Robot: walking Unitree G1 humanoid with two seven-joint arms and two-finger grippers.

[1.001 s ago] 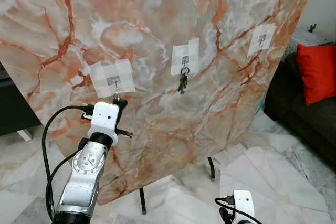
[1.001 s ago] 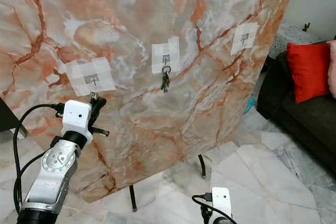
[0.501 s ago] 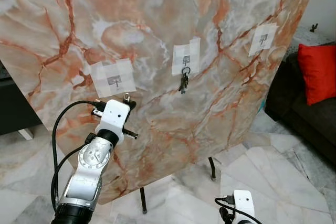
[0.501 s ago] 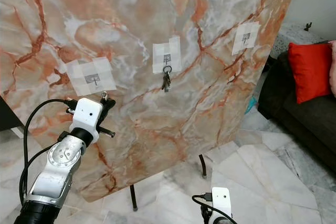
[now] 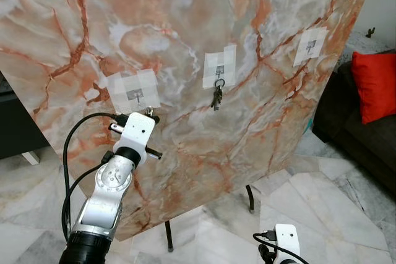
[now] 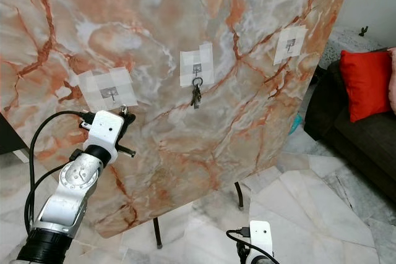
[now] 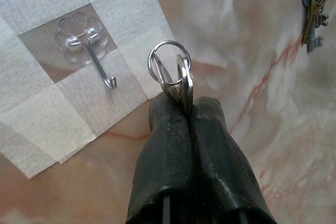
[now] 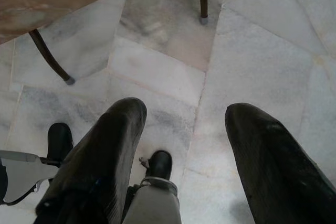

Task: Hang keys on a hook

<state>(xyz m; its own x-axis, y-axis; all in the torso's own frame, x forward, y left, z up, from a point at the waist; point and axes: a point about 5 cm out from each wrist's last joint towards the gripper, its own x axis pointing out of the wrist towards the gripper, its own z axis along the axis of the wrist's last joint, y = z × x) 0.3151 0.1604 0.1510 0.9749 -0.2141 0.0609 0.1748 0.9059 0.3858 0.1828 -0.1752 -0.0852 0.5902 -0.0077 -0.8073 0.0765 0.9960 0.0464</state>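
At the marble board [image 5: 185,60], just at 4 o'clock of the empty left hook [image 7: 97,59], left gripper [image 7: 181,106] is clenched on the keys [image 7: 176,80], ring up; nudge ring toward 10 o'clock over the hook tip, then lower; right gripper [image 8: 184,129] hangs spread over the floor.

The left arm [image 5: 108,196] was shiny silver with round joints. A white box [image 5: 137,131] sat at its wrist, and a black cable [image 5: 67,159] looped beside it. The fingers [image 7: 168,166] were thick and black.
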